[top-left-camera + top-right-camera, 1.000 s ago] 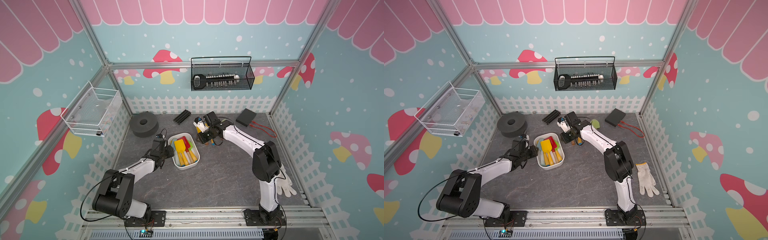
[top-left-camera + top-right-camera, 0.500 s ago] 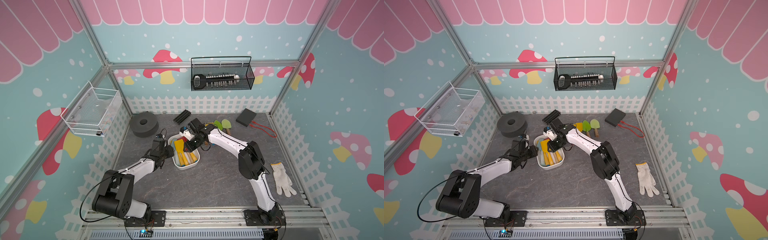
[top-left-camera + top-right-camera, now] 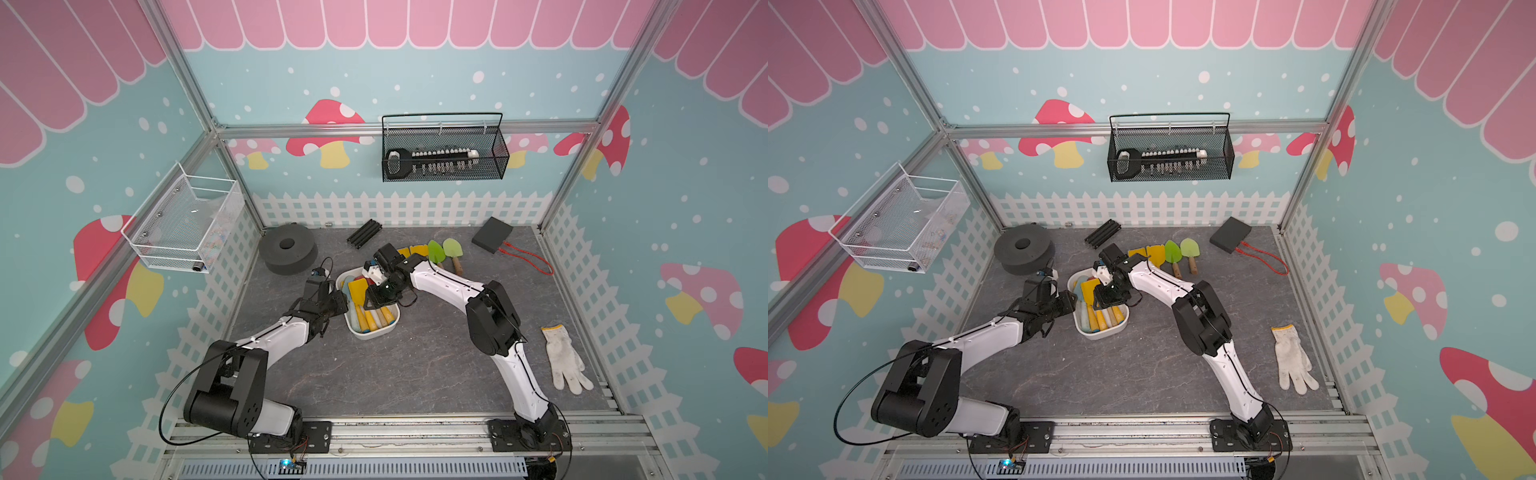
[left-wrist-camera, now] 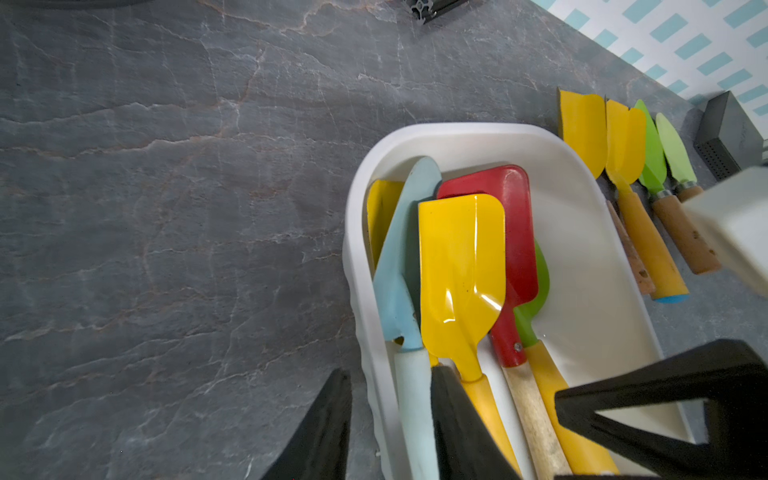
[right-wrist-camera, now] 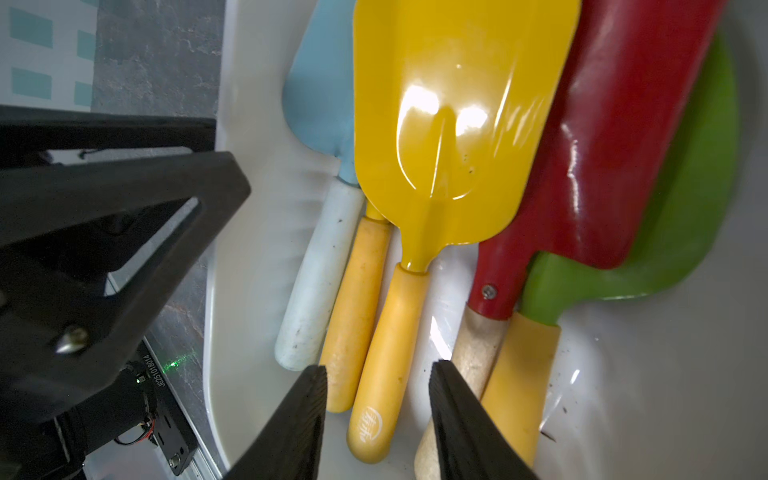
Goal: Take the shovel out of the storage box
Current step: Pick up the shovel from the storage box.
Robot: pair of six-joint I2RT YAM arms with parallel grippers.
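The white storage box (image 3: 370, 334) (image 3: 1100, 334) sits mid-table and holds several toy shovels. A yellow shovel (image 5: 449, 104) (image 4: 457, 270) lies on top, flanked by a pale blue one (image 5: 324, 95), a red one (image 5: 623, 137) and a green one (image 5: 685, 208). My right gripper (image 5: 378, 368) (image 3: 376, 297) hangs open inside the box. Its fingers straddle the top yellow shovel's handle (image 5: 386, 353) without touching it. My left gripper (image 4: 390, 372) (image 3: 338, 303) is part open astride the box's near wall, one finger outside, one inside beside the white handle.
Two yellow shovels (image 3: 415, 250) and two green ones (image 3: 452, 249) lie side by side behind the box. Around them are a black foam ring (image 3: 286, 253), black bars (image 3: 365, 233), a black case (image 3: 492, 233) with a red cord, and a white glove (image 3: 565, 365). Mesh baskets hang on the walls.
My right arm has swung from the laid-out shovels back over the box and lowered into it, its jaws slightly wider. The left arm has not moved.
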